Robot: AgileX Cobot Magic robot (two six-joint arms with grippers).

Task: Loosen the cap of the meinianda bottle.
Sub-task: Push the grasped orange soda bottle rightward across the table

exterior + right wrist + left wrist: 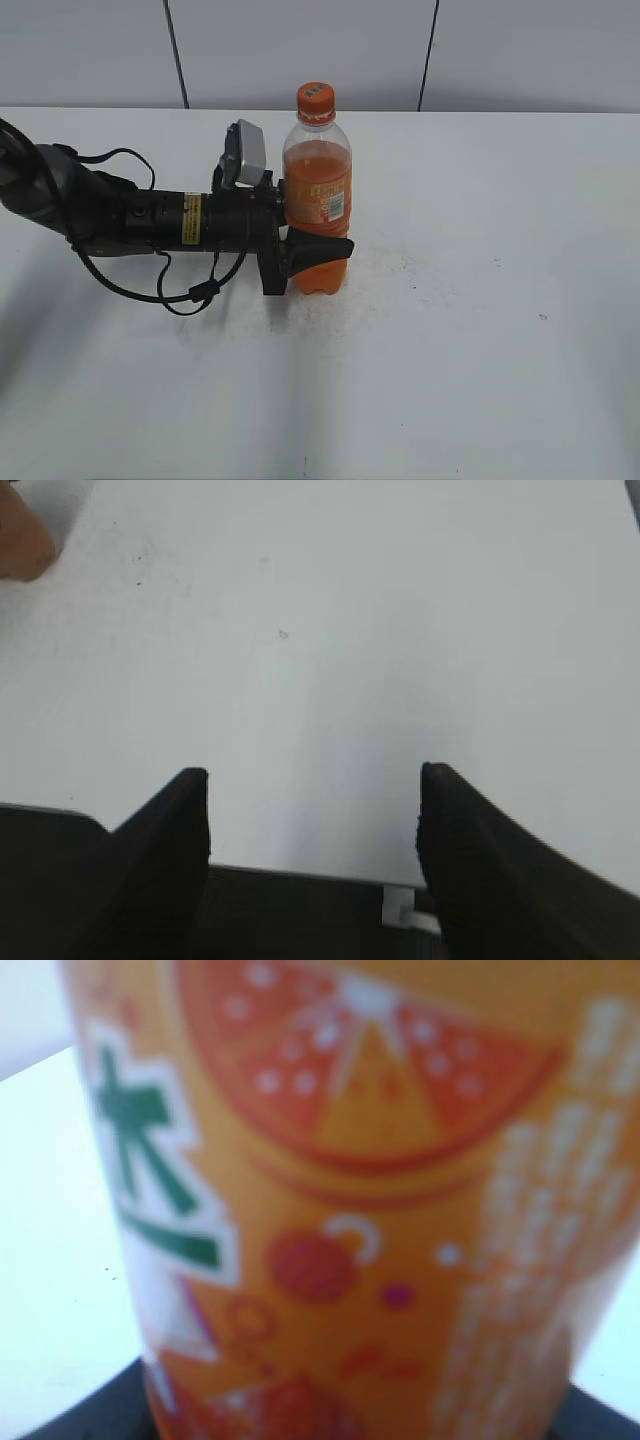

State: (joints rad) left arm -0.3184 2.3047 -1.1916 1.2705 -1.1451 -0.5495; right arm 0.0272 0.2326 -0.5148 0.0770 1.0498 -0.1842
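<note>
Exterior view shows the meinianda bottle (318, 205) standing upright on the white table (480, 330), a little left of the middle. The left gripper (318, 255) comes in from the left, lying low and level, and its dark fingers (325, 247) are closed around the lower body of the bottle, under the label. The cap (315, 101) is on the neck and nothing touches it.

I judge that the holding step is in hand: one arm steadies the bottle so the other can turn the cap. The next move asks the right arm to come above the cap, close on it straight from the top and twist without tipping the bottle.

The left wrist view gives only the blurred orange label very near, filling the picture, which agrees with a close grip. The right gripper (315, 810) appears only in its own wrist view: its jaws stand wide apart, holding nothing, over bare table, well apart from the bottle.
</note>
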